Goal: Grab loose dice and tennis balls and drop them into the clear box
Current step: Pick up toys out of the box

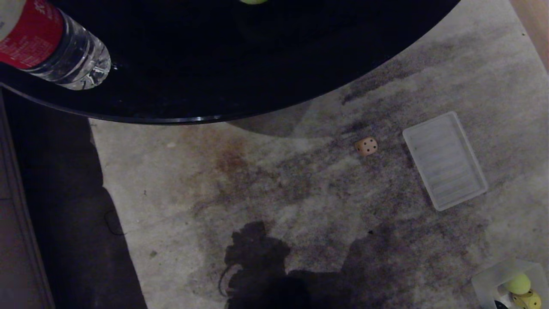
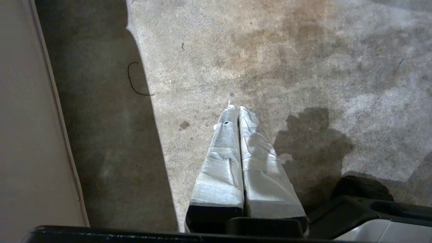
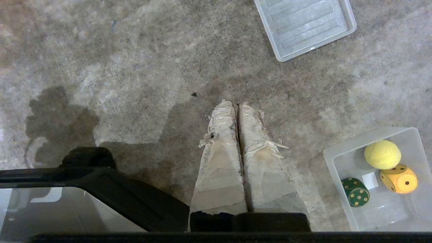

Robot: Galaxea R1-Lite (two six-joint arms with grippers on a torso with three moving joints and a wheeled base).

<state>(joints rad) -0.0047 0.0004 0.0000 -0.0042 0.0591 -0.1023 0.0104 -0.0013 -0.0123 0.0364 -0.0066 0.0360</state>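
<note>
A tan die lies loose on the stained floor beside the flat ribbed lid. The clear box sits at the near right corner of the head view, and in the right wrist view the clear box holds a tennis ball, a yellow die and a dark green die. A second tennis ball peeks in at the far edge on the black table. My left gripper and right gripper hang shut and empty above bare floor. Neither arm shows in the head view.
A round black table fills the far side, with a water bottle lying on it at the left. A pale wall or board and a dark shadowed strip run along the left. The lid lies ahead of the right gripper.
</note>
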